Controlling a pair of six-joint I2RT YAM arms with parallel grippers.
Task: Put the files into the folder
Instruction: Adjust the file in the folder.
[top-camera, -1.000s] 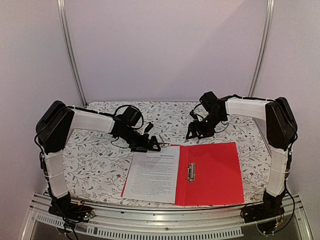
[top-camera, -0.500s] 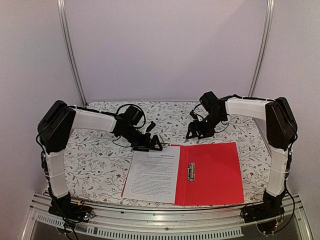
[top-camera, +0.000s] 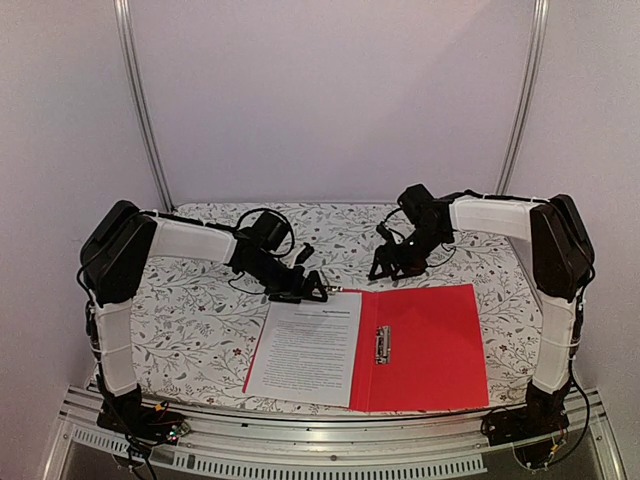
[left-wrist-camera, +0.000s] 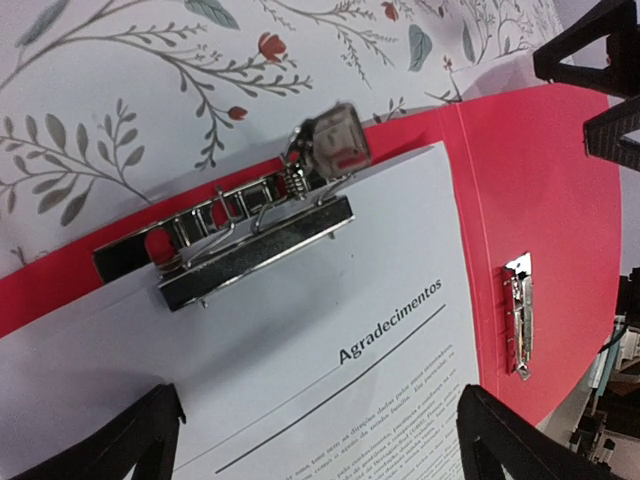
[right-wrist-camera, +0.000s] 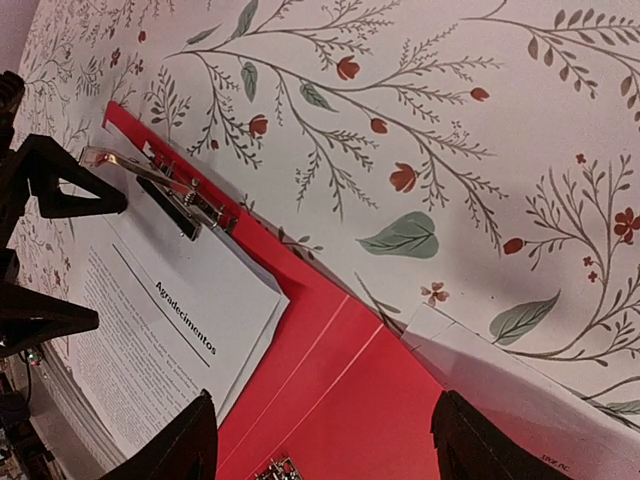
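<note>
Left gripper (left-wrist-camera: 318, 432) is hovering empty, fingers spread, over the files (left-wrist-camera: 330, 330), which are lying on the left half of the open folder (left-wrist-camera: 560, 180), top edge under a metal clip (left-wrist-camera: 250, 235). Right gripper (right-wrist-camera: 325, 440) is hanging open too, near the folder's far edge. Risk I'm seeing: thin floppy sheets buckling or skewing if nudged, slick red plastic sliding on the floral cloth (right-wrist-camera: 450, 120).

The files (top-camera: 305, 350) lie in the folder (top-camera: 430, 345) on its left half, under a clip (left-wrist-camera: 255, 240).
</note>
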